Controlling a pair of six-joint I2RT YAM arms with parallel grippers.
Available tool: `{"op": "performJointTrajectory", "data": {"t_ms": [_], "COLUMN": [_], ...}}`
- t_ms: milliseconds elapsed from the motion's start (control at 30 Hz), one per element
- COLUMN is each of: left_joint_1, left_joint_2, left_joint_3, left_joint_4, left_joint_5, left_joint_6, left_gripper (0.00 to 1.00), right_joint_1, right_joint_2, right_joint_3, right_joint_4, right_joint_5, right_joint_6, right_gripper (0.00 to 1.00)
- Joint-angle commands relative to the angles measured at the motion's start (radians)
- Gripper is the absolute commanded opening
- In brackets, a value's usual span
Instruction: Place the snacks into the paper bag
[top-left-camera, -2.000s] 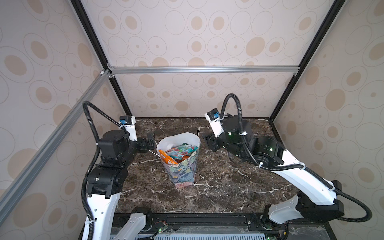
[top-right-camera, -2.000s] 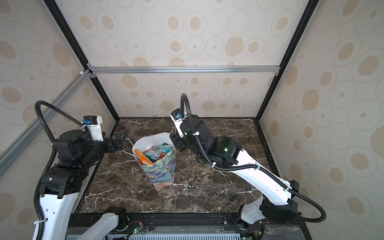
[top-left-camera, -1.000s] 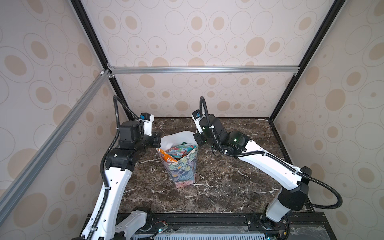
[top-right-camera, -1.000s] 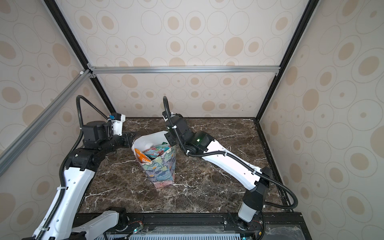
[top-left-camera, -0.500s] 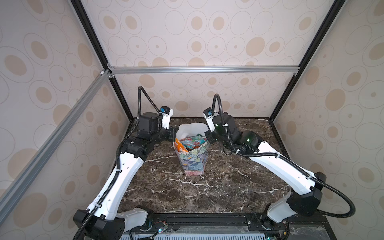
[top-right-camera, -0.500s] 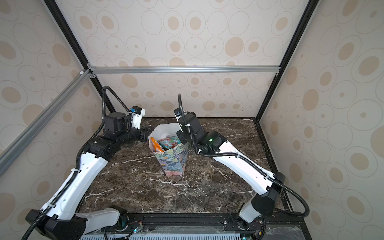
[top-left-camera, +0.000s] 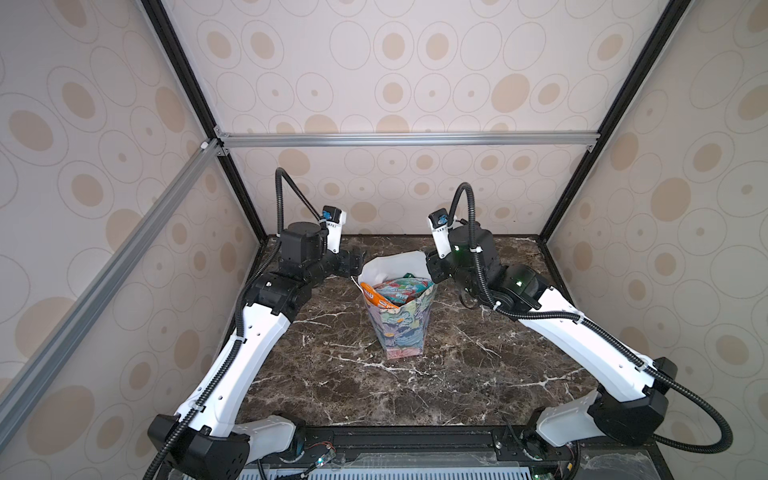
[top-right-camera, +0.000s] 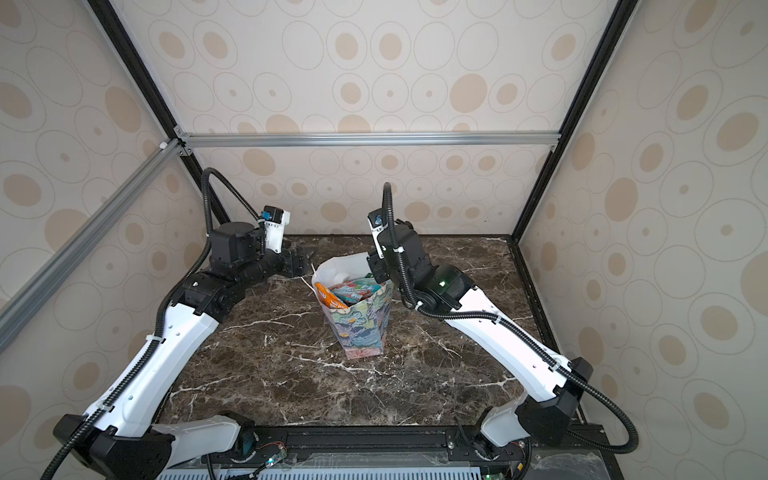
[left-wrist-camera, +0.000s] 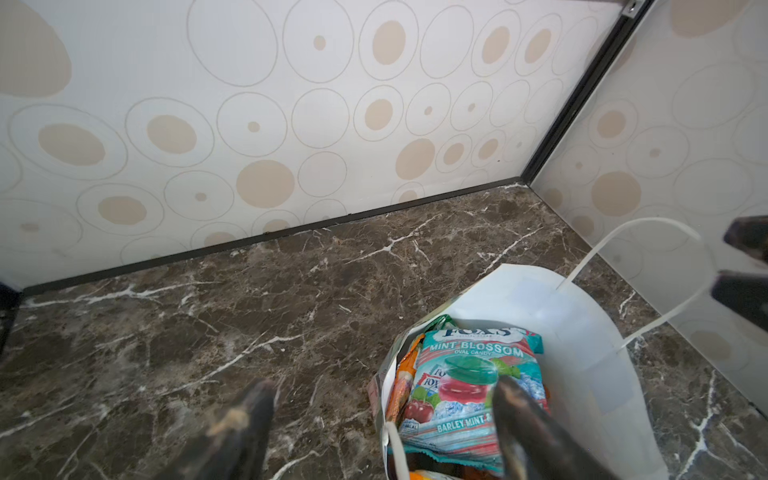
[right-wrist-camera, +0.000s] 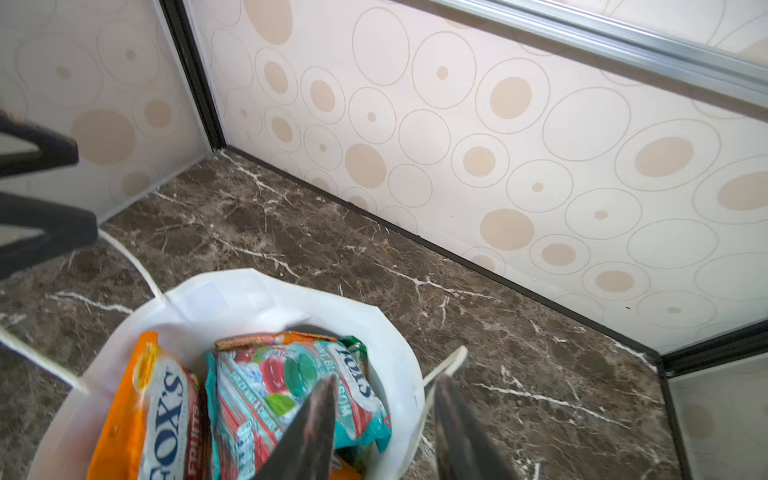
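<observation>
Left gripper (left-wrist-camera: 384, 384) with fingers spread wide, clamped on nothing. Directly under the gap between them, the near rim of the paper bag (left-wrist-camera: 582, 353), upright on the marble table (left-wrist-camera: 208, 311). One finger out over bare marble, its partner over the bag's open mouth. Right gripper (right-wrist-camera: 386, 379) parted as well, though more narrowly, and likewise empty. Between its fingers, the opposite rim of the bag and a white cord handle (right-wrist-camera: 446, 365) close by one fingertip; contact there impossible to tell. Snacks (top-left-camera: 395, 291) piled inside the bag, just beneath and ahead of both sets of fingertips, none loose on the table in any view. Topmost, a teal mint packet (left-wrist-camera: 469, 374) lying face up, partly covered in each wrist view by a finger. Beside it, on the side nearer the left gripper, an orange packet (right-wrist-camera: 141, 407) standing on edge against the white inner wall. In both top views, the two grippers facing each other across the bag's mouth, one at either side of the rim, well short of touching one another.
</observation>
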Motion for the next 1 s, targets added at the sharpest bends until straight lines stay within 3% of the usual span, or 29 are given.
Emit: {"op": "performJointTrajectory", "data": {"t_ms": [0, 133, 233, 400, 500, 600, 767, 967], "left_joint_1": [-0.005, -0.005, -0.003, 0.021, 0.079, 0.213, 0.233, 0.237], "left_joint_2": [-0.039, -0.098, -0.17, -0.296, -0.345, -0.31, -0.327, -0.28], "left_joint_3": [0.093, 0.13, 0.107, -0.164, -0.404, -0.473, -0.671, -1.055], "left_joint_4": [-0.027, -0.081, -0.095, 0.011, 0.146, 0.155, 0.346, 0.858], "left_joint_5": [-0.102, -0.234, -0.404, -0.802, -0.823, -0.689, -0.771, -0.899], "left_joint_6": [0.013, 0.007, 0.009, 0.007, -0.025, -0.13, -0.264, -0.104], "left_gripper": [1.0, 1.0, 1.0, 1.0, 1.0, 1.0, 1.0, 1.0], "right_joint_1": [-0.004, -0.01, -0.055, -0.206, -0.325, -0.457, -0.6, -0.636], "right_joint_2": [-0.051, -0.122, -0.188, -0.353, -0.447, -0.52, -0.58, -0.51], "right_joint_3": [0.029, 0.011, -0.034, -0.242, -0.41, -0.565, -0.789, -1.094], "right_joint_4": [-0.024, -0.059, -0.097, -0.101, -0.085, -0.062, 0.072, 0.416], "right_joint_5": [-0.009, 0.033, 0.048, 0.066, 0.103, 0.078, 0.022, 0.073], "right_joint_6": [0.007, 0.004, 0.026, 0.092, 0.143, 0.181, 0.227, 0.198], "right_gripper": [0.48, 0.52, 0.55, 0.58, 0.64, 0.68, 0.78, 0.93]}}
